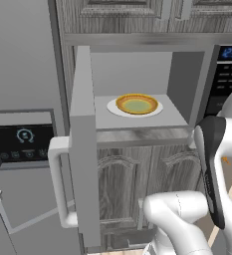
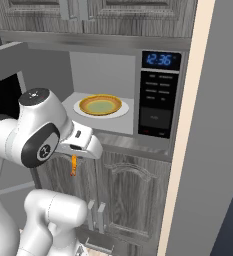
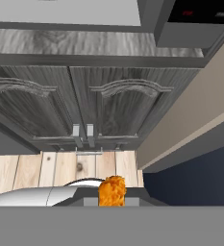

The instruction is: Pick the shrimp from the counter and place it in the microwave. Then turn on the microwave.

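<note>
Above my fingers, the built-in silver-grey microwave (image 2: 158, 95) stands door open, blue display reading "12:36", a yellow bowl (image 2: 100, 105) inside on a white plate (image 2: 124, 112). My gripper (image 2: 74, 169) pinches the tiny orange-pink shrimp (image 3: 112, 191) between closed fingers.

An orange shrimp (image 3: 112, 191), a yellow bowl (image 1: 137, 104) on a white plate (image 1: 112, 107), and grey wood-grained cabinet doors (image 3: 108, 103) are seen.
</note>
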